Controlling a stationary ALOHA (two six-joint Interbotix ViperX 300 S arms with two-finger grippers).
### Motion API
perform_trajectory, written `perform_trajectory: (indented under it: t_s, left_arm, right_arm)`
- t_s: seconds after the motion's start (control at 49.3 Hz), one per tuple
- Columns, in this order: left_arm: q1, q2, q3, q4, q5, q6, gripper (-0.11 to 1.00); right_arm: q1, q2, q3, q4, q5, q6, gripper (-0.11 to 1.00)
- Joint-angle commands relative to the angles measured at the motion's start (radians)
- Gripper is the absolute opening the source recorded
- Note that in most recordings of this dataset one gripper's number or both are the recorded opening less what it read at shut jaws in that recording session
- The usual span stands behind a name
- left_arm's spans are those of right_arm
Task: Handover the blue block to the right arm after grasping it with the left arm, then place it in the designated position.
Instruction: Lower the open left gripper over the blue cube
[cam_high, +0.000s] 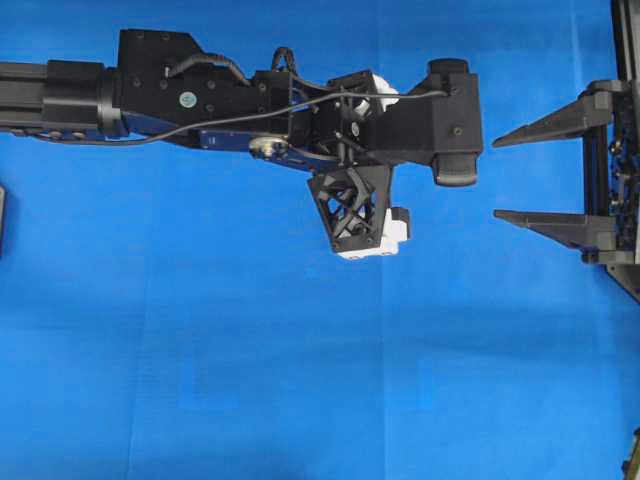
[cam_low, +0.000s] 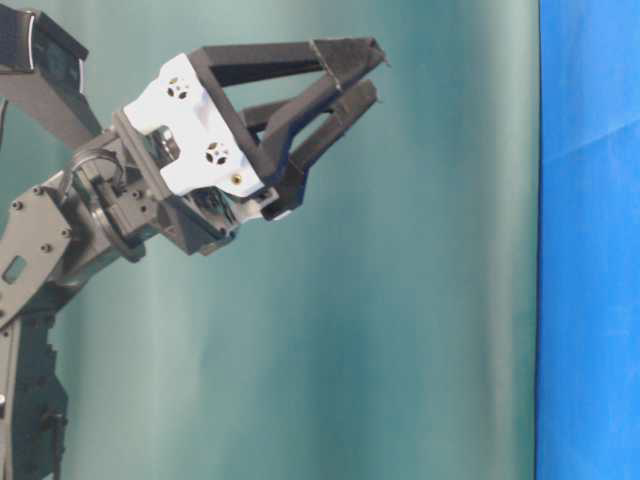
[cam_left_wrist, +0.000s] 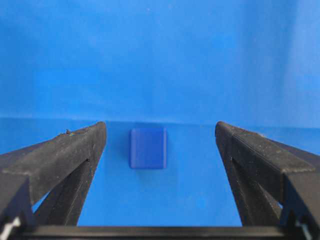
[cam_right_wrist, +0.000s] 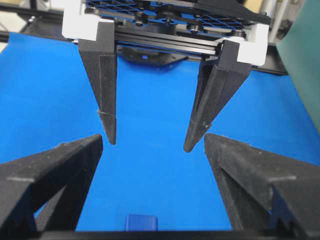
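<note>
The left end effector (cam_left_wrist: 160, 145) has its two black fingers (cam_left_wrist: 70, 160) spread wide apart, holding nothing, and the blue block (cam_left_wrist: 148, 148) sits on the blue cloth (cam_left_wrist: 160, 60) between them, touching neither. The right end effector (cam_high: 512, 176) is wide apart and empty too, and the block (cam_right_wrist: 142, 221) lies low between its fingers. The cloth covers the bench, with a green curtain (cam_low: 400, 300) behind.
</note>
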Motion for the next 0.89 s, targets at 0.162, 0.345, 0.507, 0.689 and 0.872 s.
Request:
perform_trajectory:
  t_s: [0.162, 0.345, 0.507, 0.689, 0.872]
  left_arm:
    - [-0.008, -0.012, 0.097, 0.002, -0.120, -0.009, 0.93]
    - [-0.003, -0.015, 0.186, 0.015, -0.207, -0.002, 0.93]
    - [0.002, 0.021, 0.239, 0.015, -0.291, -0.005, 0.93]
    - [-0.002, 0.078, 0.259, 0.015, -0.327, -0.009, 0.93]
    - [-0.006, 0.114, 0.265, 0.015, -0.353, -0.011, 0.93]
  right_arm:
    - [0.000, 0.008, -0.025, 0.005, -0.003, 0.002, 0.95]
    - [0.000, 0.015, -0.023, 0.005, -0.003, 0.002, 0.95]
    - [-0.002, 0.028, -0.020, 0.005, -0.003, 0.002, 0.95]
    - [-0.002, 0.031, -0.020, 0.005, -0.005, 0.002, 0.95]
    - [-0.003, 0.031, -0.018, 0.003, -0.003, 0.002, 0.95]
